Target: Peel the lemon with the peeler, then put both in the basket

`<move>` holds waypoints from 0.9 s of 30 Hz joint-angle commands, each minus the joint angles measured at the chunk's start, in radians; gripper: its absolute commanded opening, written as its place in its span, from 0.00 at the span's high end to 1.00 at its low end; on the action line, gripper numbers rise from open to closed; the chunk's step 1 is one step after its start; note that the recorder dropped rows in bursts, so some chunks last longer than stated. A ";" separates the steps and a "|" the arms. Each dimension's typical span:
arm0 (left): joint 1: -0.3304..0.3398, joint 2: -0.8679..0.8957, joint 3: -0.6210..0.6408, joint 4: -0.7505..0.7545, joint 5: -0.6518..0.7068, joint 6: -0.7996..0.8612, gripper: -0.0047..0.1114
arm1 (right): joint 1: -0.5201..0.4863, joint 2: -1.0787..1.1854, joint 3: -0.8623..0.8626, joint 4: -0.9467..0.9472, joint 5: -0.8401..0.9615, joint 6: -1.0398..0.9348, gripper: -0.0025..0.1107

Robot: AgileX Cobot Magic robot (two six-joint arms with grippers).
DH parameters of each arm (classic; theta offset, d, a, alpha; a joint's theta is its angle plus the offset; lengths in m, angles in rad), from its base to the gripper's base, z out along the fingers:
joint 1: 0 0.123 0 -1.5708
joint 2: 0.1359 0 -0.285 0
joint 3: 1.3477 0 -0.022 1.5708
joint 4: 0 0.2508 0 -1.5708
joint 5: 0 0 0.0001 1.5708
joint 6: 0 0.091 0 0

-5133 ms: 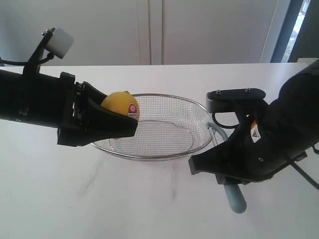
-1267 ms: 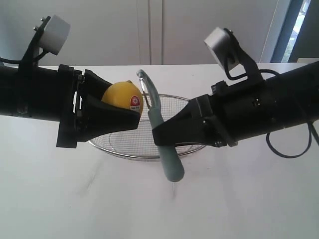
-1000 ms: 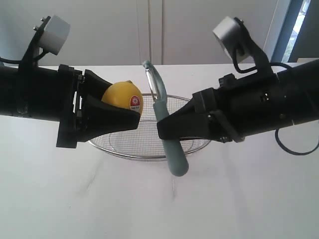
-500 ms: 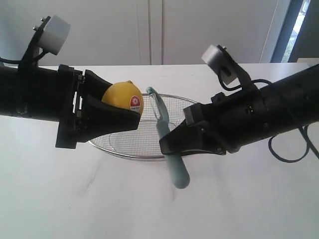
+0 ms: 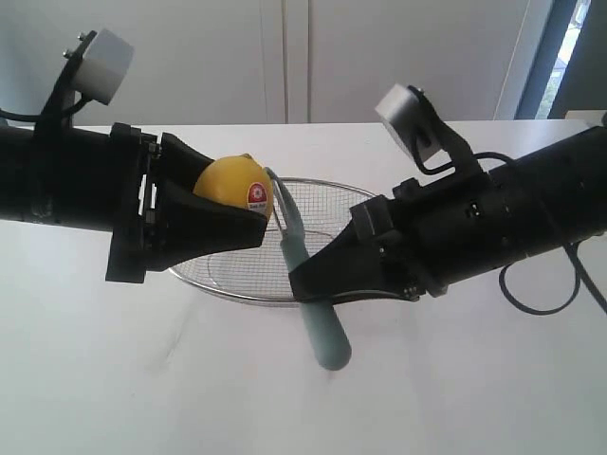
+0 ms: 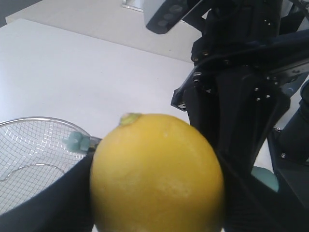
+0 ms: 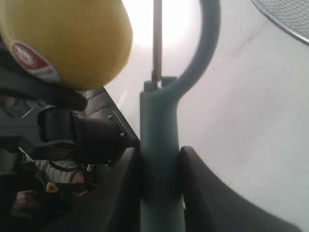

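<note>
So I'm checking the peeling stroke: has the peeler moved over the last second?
Yes. The peeler has come down: its head, earlier well above the far rim of the basket, now sits about level with it, close beside the lemon.

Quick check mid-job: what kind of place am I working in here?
Probably an indoor test bench rather than a kitchen: a plain white table, white panels behind it, and a window at the right.

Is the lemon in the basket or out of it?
Out: the lemon is held in the left gripper's fingers, raised clear of the basket.
</note>
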 commanded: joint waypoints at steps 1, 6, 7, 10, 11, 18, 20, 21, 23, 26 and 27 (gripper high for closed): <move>-0.002 -0.004 -0.001 -0.020 0.023 -0.001 0.96 | -0.002 -0.002 -0.002 0.045 0.025 -0.025 0.98; -0.002 -0.004 -0.001 -0.020 0.023 0.000 0.96 | -0.002 -0.006 -0.002 0.049 0.019 -0.023 0.98; -0.002 -0.004 -0.001 -0.020 0.023 0.000 0.96 | -0.002 -0.008 -0.002 0.049 0.019 -0.023 0.98; -0.002 -0.004 -0.001 -0.020 0.023 0.000 0.96 | -0.002 -0.020 -0.002 0.051 0.014 -0.023 0.98; -0.002 -0.004 -0.001 -0.020 0.023 0.000 0.96 | -0.002 -0.025 -0.002 0.054 0.009 -0.023 0.98; -0.002 -0.004 -0.001 -0.020 0.023 0.000 0.96 | -0.002 -0.073 -0.002 0.088 -0.029 -0.012 0.98; -0.002 -0.004 -0.001 -0.020 0.023 0.000 0.96 | -0.002 -0.090 -0.002 0.088 -0.026 -0.012 0.98; -0.002 -0.004 -0.001 -0.020 0.023 0.000 0.96 | -0.002 -0.098 -0.002 0.088 -0.026 -0.012 0.98; -0.002 -0.004 -0.001 -0.020 0.023 0.000 0.96 | -0.002 -0.105 -0.002 0.088 -0.026 -0.007 0.98; -0.002 -0.004 -0.001 -0.020 0.023 0.000 0.96 | -0.002 -0.106 -0.002 0.080 -0.037 0.000 0.98; -0.002 -0.004 -0.001 -0.020 0.023 0.000 0.96 | -0.002 -0.106 -0.002 0.079 -0.047 0.006 0.98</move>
